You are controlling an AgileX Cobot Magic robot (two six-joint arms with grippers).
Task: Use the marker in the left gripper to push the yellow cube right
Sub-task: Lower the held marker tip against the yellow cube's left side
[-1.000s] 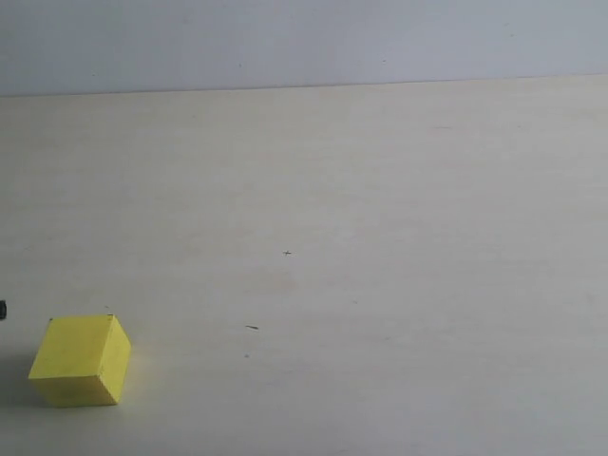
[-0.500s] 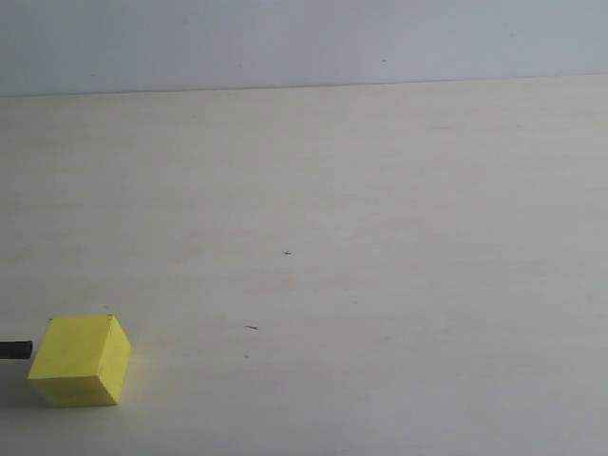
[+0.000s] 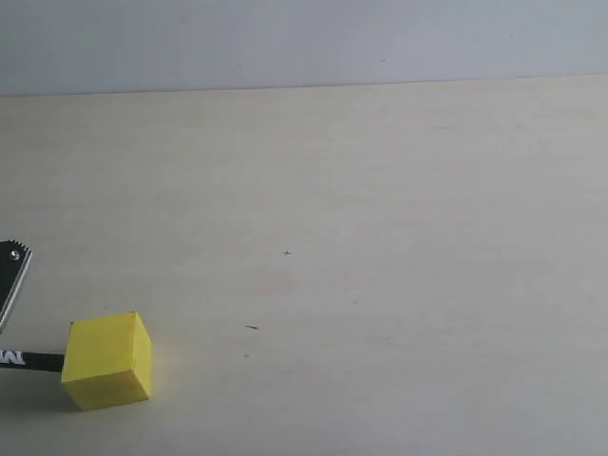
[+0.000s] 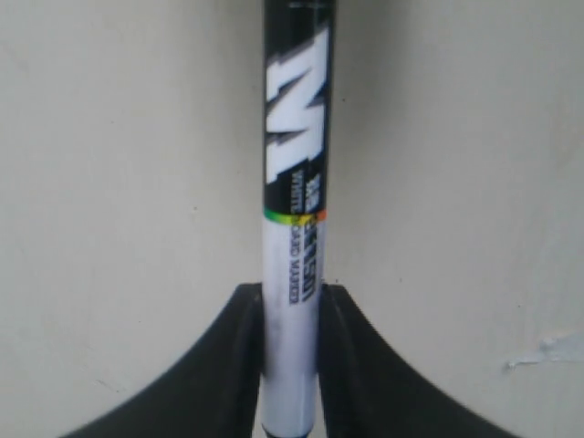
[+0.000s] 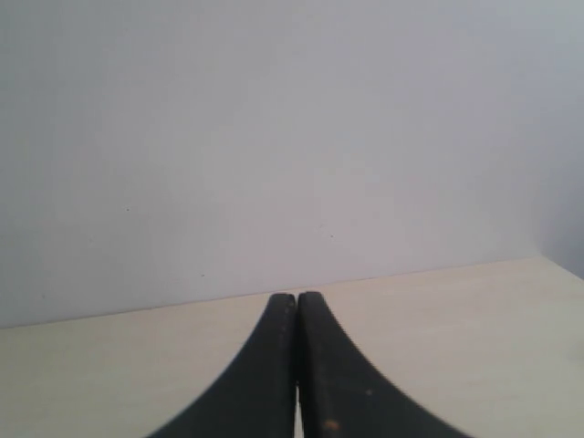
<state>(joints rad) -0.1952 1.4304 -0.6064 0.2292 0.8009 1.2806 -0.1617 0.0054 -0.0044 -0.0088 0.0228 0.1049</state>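
The yellow cube (image 3: 107, 360) sits on the pale table near its front left corner. The marker (image 3: 30, 360) comes in from the left edge, and its black end touches the cube's left face. A finger plate of my left gripper (image 3: 11, 275) shows at the left edge above the marker. In the left wrist view the left gripper (image 4: 290, 297) is shut on the marker's (image 4: 295, 182) white barrel; the cube is out of that view. My right gripper (image 5: 297, 301) is shut and empty, out of the exterior view.
The pale wooden table (image 3: 380, 237) stretches bare to the right of the cube, with a light grey wall (image 3: 304, 43) behind its far edge. A few tiny dark specks (image 3: 252, 328) mark the surface.
The marker has pushed in from the left and reached the cube. The cube has slid some way right and turned slightly. The left gripper's finger plate has come into view.
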